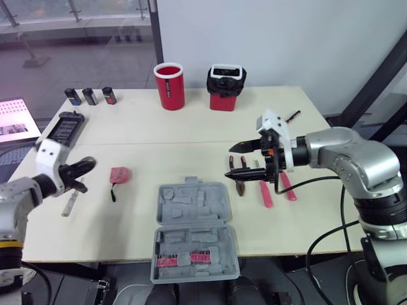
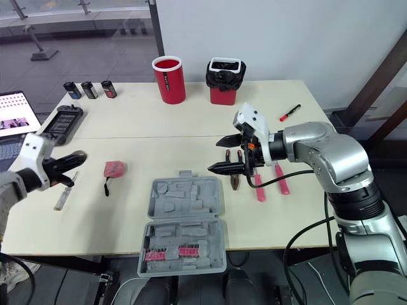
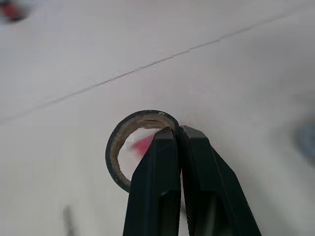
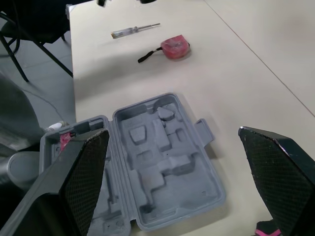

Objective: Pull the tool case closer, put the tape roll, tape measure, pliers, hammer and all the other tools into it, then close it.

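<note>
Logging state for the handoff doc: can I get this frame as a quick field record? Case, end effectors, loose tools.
case: tool case open and lying flat, moulded slots bare apart from red bits in the near half
left end effector: shut on tape roll, off to the case's left
right end effector: open, empty, to the right of the case
loose tools: tape measure, screwdriver, pink-handled tools
status: none of the loose tools packed yet
</note>
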You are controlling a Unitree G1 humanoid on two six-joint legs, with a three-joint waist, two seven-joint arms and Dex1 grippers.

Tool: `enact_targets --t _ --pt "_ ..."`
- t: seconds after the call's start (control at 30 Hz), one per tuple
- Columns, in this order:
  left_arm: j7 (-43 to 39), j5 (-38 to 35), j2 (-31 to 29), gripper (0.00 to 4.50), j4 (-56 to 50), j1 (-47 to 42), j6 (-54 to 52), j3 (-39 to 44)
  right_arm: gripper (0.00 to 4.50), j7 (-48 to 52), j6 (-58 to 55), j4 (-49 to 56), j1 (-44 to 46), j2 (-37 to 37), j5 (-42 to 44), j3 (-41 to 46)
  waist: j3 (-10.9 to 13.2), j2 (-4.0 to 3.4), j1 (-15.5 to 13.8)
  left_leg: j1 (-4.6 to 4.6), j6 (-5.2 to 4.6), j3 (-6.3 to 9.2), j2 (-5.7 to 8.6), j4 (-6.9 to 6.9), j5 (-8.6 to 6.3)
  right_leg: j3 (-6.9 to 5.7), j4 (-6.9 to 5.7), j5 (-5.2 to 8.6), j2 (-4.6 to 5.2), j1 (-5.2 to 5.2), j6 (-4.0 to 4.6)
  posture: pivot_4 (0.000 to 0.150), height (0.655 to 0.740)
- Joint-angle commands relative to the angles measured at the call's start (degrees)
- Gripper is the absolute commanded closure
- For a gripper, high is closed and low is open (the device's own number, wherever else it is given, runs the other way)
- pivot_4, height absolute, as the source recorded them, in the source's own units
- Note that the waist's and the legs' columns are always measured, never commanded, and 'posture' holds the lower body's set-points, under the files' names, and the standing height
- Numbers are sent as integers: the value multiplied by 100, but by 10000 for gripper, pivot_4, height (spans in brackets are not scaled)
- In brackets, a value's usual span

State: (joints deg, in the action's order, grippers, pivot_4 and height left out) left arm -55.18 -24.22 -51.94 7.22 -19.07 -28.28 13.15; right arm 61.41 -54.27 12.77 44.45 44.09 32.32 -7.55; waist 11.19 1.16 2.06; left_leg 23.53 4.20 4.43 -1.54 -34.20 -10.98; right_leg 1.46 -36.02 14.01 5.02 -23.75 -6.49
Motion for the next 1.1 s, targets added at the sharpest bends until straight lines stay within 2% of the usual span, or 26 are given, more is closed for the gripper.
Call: enact_targets --t 0.03,0.13,0.23,0.4,0.7,1.1 --pt "-973 45 -143 44440 -245 -507 10 -779 0 -195 48 357 -170 21 43 210 0 0 0 0 0 0 0 0 0 0 -1 0 0 0 0 1500 7400" --pt "-1346 245 -104 44440 -65 -848 220 -1213 0 -327 30 493 -313 19 40 225 0 0 18 2 -1 0 0 0 1 0 -1 0 -2 -1 0 1500 7400" --pt "-1921 702 283 44440 438 -1438 797 -2035 0 -602 -115 830 -624 18 127 383 0 0 22 3 -2 0 0 1 1 1 -4 1 -4 -3 -4 1500 7400" --pt "-2242 1260 836 44440 1536 -2029 1564 -2584 0 -980 -318 1247 -982 33 274 686 1 0 25 3 -3 1 0 -4 2 2 -6 1 -7 -2 -6 1500 7400" --pt "-2337 1951 1585 44440 3134 -2527 2678 -2887 0 -1511 -545 1688 -1405 7 514 1035 1 1 18 5 -4 3 -1 -6 2 2 -8 -1 -7 -2 -11 1500 7400" --pt "-2210 2416 1835 44440 3581 -2404 3123 -2966 0 -1644 -453 1578 -1339 86 567 1002 1 1 13 5 -4 6 -1 -6 2 2 -9 -6 -8 0 -19 1500 7400"
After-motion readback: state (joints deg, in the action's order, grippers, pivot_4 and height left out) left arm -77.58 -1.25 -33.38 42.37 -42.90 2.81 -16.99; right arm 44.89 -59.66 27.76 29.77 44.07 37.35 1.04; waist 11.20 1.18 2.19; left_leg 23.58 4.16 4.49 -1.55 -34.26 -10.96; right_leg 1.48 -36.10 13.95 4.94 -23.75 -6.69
